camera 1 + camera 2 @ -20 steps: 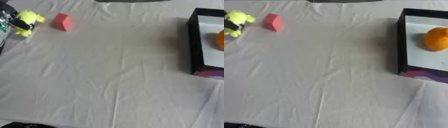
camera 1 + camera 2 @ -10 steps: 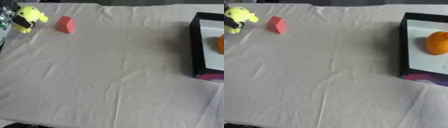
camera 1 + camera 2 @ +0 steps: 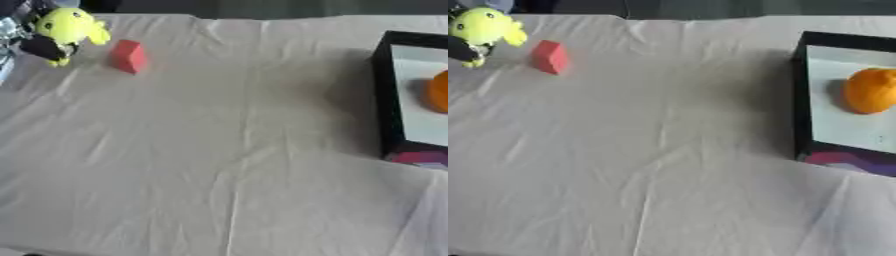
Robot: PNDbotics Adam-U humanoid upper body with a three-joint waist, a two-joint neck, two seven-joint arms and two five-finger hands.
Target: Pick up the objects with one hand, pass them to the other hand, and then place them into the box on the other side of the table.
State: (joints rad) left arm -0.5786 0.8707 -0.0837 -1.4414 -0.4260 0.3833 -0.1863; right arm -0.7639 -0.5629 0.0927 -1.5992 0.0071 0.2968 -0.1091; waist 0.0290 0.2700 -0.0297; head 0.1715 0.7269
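Observation:
A yellow soft toy (image 3: 72, 26) with dark eyes hangs at the far left corner of the table. My left hand (image 3: 38, 48) comes in from the left edge, its black fingers curled under and around the toy; most of the hand is cut off by the edge. A red block (image 3: 129, 56) stands on the cloth just right of the toy, apart from it. On the right stands the black box (image 3: 801, 95) with a white floor, and an orange fruit (image 3: 871, 91) lies inside. My right hand shows in no view.
A wrinkled white cloth (image 3: 219, 150) covers the whole table. A purple patch (image 3: 846, 161) marks the box's near wall. The table's far edge runs along the top, with darkness behind it.
The yellow toy has risen and drifted slightly right relative to the red block, carried by my left hand. The whole picture has shifted down a little, so the camera moved.

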